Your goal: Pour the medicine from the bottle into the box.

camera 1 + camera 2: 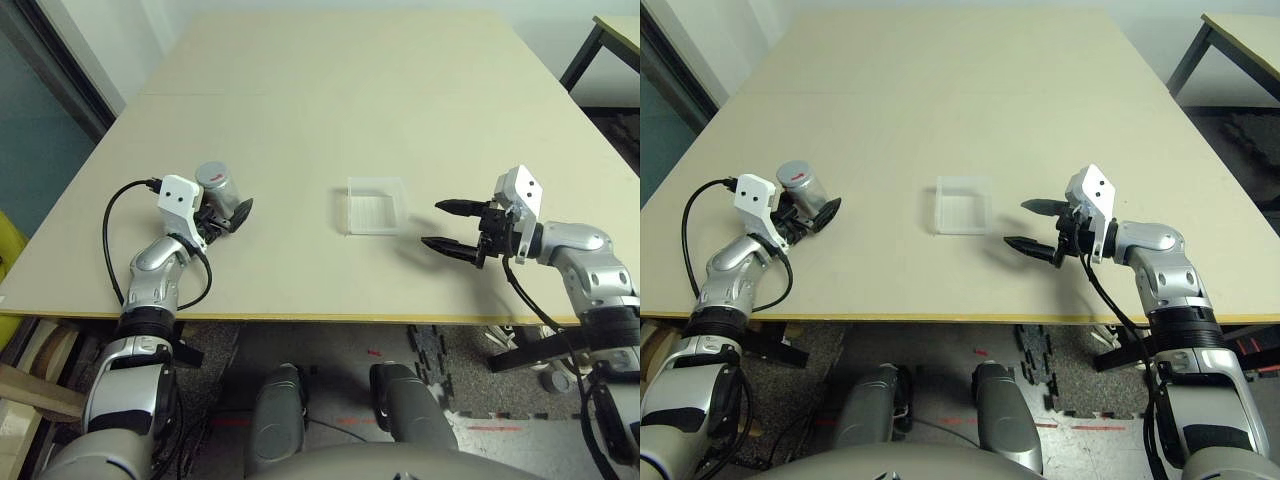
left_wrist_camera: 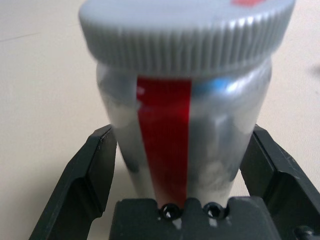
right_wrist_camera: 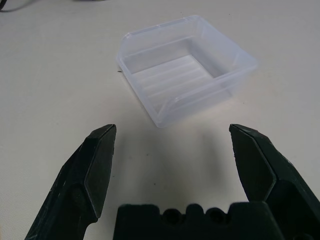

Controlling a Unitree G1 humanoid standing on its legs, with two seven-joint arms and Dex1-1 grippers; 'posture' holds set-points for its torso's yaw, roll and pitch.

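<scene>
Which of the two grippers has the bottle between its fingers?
The left gripper: the capped bottle stands between its spread fingers. The right gripper is open with nothing between its fingers, pointing at the box.

Matt, smooth, pale beige table top [image 1: 330, 110], like laminated board, with a thin yellowish edge. Clear, glossy plastic box [image 3: 186, 67], ribbed on its floor. Silvery, shiny bottle [image 2: 185, 145] with a glossy red stripe, topped by a matt grey plastic cap [image 2: 187, 30] with a ridged rim. Black, matt, hard plastic fingers [image 3: 97, 170]. Brushed silver metal forearms [image 1: 580, 245].
</scene>
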